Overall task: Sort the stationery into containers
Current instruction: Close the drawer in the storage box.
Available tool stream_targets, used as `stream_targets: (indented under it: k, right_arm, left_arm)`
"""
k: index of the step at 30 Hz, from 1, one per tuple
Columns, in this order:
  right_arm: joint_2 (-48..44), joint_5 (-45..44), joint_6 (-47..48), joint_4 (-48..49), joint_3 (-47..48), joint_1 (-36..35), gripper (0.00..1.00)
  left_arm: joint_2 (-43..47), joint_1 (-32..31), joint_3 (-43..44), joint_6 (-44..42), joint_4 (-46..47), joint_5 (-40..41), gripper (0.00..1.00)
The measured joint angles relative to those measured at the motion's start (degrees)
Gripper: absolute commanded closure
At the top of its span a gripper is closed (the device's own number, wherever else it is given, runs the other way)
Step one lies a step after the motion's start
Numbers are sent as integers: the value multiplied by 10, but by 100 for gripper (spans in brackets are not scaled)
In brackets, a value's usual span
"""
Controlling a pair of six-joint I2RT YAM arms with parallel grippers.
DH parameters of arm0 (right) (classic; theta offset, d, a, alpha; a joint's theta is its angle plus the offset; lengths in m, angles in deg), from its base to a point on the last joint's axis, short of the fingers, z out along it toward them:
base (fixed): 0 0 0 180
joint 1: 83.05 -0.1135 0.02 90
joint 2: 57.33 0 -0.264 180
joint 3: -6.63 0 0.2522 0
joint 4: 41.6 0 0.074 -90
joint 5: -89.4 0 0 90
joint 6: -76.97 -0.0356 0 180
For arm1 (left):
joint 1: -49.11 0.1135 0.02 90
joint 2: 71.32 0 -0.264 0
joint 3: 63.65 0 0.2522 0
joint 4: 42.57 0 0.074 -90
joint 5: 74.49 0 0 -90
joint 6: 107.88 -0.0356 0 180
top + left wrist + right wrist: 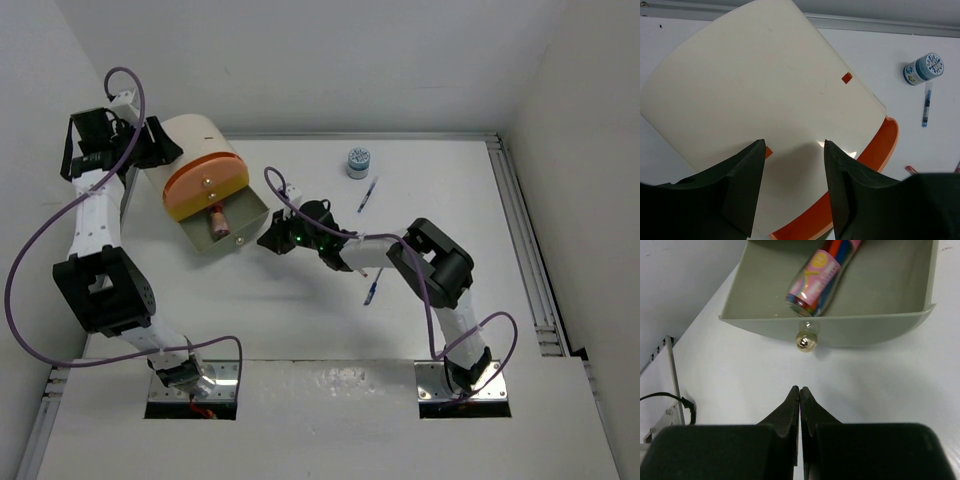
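Top view: drawer cabinet stands at the far-left corner of the table point(300, 330), its orange and yellow drawer fronts facing the near-right. A grey drawer point(245, 212) juts from under those fronts, with a pink-labelled tube point(217, 220) lying in it. Left gripper point(152, 142) sits at the cabinet's far-left side. Right gripper point(272, 240) is just right of the drawer, apart from it. Tub point(359, 161) stands upright near the far edge, right of centre. Blue pen point(368, 195) lies just nearside of the tub. A second pen point(371, 290) lies mid-table, partly under the right arm. Left wrist view: fingers point(747, 185) stand apart over the cabinet's cream wall, nothing between them; contact cannot be told. Right wrist view: fingers point(790, 412) are pressed together, empty, pointing at the drawer's round metal knob point(805, 340) and short of it.
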Motion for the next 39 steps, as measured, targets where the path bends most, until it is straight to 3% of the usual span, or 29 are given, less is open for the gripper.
stream_targets:
  k: [18,39]
  right_arm:
    - [49,-30,-2,-2,23,0,100]
    - [177,-127,-17,-24,216,-4,100]
  left_arm:
    - [-4,29,-12,-14,-9,-73,41]
    - [-6,32,-14,-26,-1,-77,41]
